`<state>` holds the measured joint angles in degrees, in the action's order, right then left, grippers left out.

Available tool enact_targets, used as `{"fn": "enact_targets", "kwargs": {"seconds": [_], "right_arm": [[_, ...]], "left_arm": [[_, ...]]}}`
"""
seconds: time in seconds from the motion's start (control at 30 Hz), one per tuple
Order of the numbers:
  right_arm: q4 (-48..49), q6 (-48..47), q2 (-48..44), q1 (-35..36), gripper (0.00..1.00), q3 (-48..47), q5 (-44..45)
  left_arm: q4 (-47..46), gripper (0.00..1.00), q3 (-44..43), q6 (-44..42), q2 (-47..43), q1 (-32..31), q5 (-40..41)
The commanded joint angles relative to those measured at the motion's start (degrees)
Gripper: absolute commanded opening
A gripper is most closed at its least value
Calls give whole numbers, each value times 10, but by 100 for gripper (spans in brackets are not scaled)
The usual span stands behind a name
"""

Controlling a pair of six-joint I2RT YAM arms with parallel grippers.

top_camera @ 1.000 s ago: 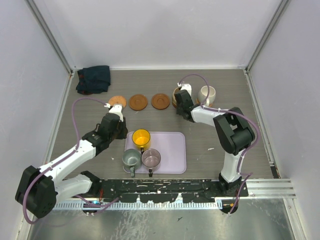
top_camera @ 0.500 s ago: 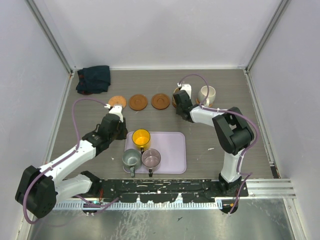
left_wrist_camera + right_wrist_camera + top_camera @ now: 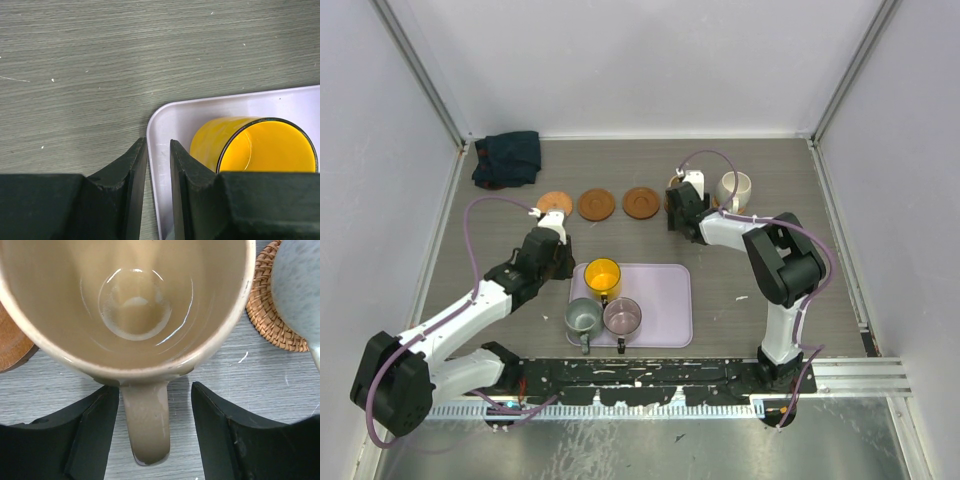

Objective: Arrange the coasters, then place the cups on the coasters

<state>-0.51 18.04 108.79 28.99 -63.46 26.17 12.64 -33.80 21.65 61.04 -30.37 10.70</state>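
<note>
The tan cup [image 3: 135, 290] stands on a brown coaster [image 3: 10, 350], and my right gripper [image 3: 155, 390] is open, one finger on each side of its handle with gaps on both. The cream-white cup [image 3: 733, 188] sits on a woven coaster [image 3: 275, 315] just to the right. Three bare coasters [image 3: 554, 203] [image 3: 596, 204] [image 3: 641, 202] lie in a row to the left. The yellow cup [image 3: 255, 150], grey-green cup [image 3: 583, 316] and purplish cup [image 3: 622, 316] stand on the lilac tray [image 3: 665, 300]. My left gripper [image 3: 159, 145] is part open above the tray's left rim.
A dark cloth [image 3: 507, 158] lies bunched in the back left corner. White walls close in the table on three sides. The right arm's elbow [image 3: 782, 262] hangs over the table to the right of the tray.
My right gripper has opened and let go of the tan cup's handle. The left arm and the tray have not moved.
</note>
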Motion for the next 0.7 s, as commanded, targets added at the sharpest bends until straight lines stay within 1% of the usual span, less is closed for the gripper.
{"fn": "enact_targets", "kwargs": {"seconds": [0.0, 0.07, 0.2, 0.27, 0.3, 0.5, 0.67], "right_arm": [[6, -2, -4, -1, 65, -21, 13], [6, -2, -6, -1, 65, -19, 11], [7, -2, -13, -1, 81, -14, 5], [7, -4, -19, -1, 95, -12, 0], [7, -5, -23, 0, 99, -10, -3], [14, -23, -75, 7, 100, 18, -29], [13, -36, -166, 27, 100, 54, -32]], "left_arm": [[-26, 27, 1, 1, -11, 0, 6], [-26, 27, 1, 2, -11, -1, 4], [-25, 27, 1, 1, -11, -1, 5], [-25, 27, 1, 2, -12, -1, 5], [-25, 27, 1, 2, -13, -1, 5], [-22, 27, 0, -1, -22, -1, 11], [-10, 27, -11, -15, -31, 0, 27]]}}
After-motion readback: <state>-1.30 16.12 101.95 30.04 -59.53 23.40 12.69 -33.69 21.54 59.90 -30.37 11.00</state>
